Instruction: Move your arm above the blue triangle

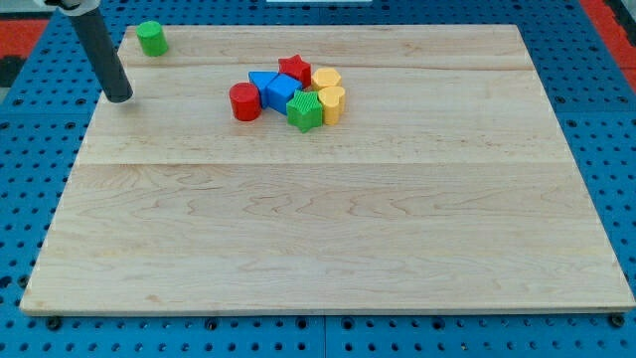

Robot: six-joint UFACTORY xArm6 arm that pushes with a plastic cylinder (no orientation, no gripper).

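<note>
Centrally, toward the view's top, lies a tight cluster of blocks; the entries run from the task's block outward.
Blue triangle (260, 82): at the cluster's upper left, lying flat on the bench (328, 229), touching the blue cube on its right side.
Blue cube (281, 91): in the cluster's middle, between the blue triangle and the green star.
Red cylinder (244, 101): upright, just beside the blue triangle at its lower left, the leftmost piece of the cluster.
Red star (294, 69): at the cluster's top, just above the blue cube.
Green star (305, 110): at the cluster's bottom, against the blue cube's lower right.
Yellow blocks (329, 93): two pieces on the cluster's right edge, one above the other; exact shapes cannot be told.
Green cylinder (151, 38): alone near the bench's top left corner, well apart from the cluster.
End effector: a plain dark rod with nothing to open or close, holding nothing; my tip (119, 97) rests near the bench's left edge, below the green cylinder and well to the left of the blue triangle, touching no block.
</note>
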